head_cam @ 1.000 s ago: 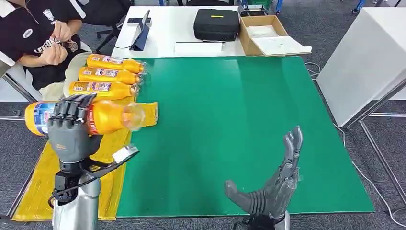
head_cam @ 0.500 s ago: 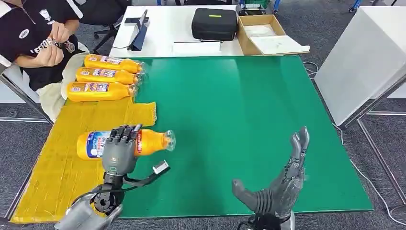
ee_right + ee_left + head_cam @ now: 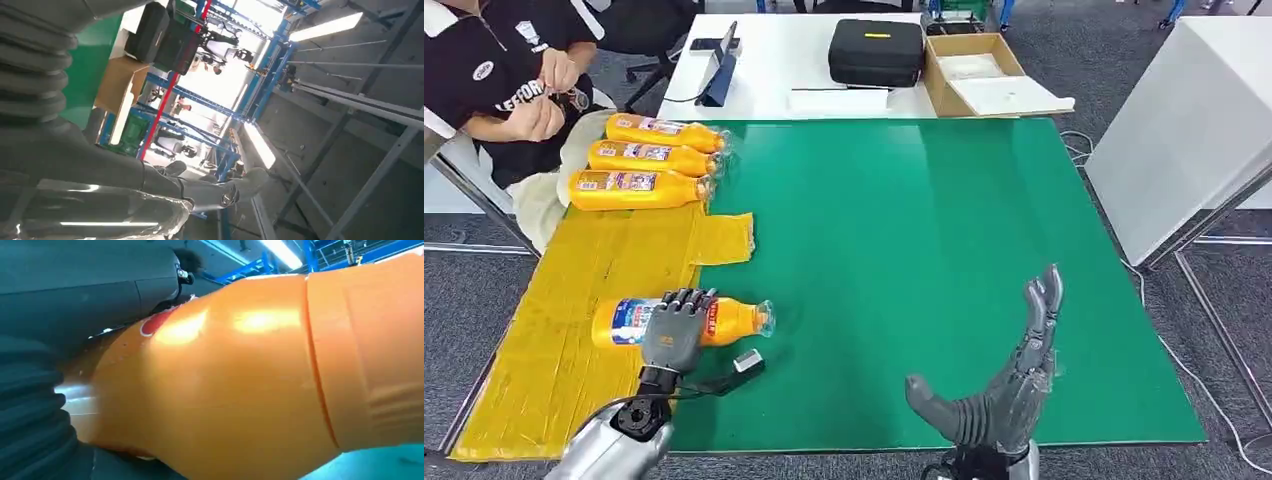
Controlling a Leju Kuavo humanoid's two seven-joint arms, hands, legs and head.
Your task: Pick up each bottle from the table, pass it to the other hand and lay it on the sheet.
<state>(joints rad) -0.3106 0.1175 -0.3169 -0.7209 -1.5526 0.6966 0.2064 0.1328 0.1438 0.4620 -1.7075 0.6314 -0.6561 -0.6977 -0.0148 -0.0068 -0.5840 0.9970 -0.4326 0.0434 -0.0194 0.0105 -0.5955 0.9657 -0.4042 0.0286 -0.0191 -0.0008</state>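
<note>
Now left hand (image 3: 672,335) grips bottle (image 3: 729,320); right hand (image 3: 1009,395) splayed.

So the green table (image 3: 924,280) fills the middle of the frame, with a yellow sheet (image 3: 574,330) down its left side. Three orange bottles (image 3: 639,160) lie side by side at the sheet's upper end, and a fourth bottle (image 3: 734,320) lies lower left.

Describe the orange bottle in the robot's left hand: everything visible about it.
The orange bottle lies on its side, crosswise over the right edge of the yellow sheet, its clear cap end pointing out over the green mat. It looks like glossy plastic, with a blue, white and red label near its base. The left hand grips it around the middle from above. Whether it rests on the sheet cannot be told.
</note>
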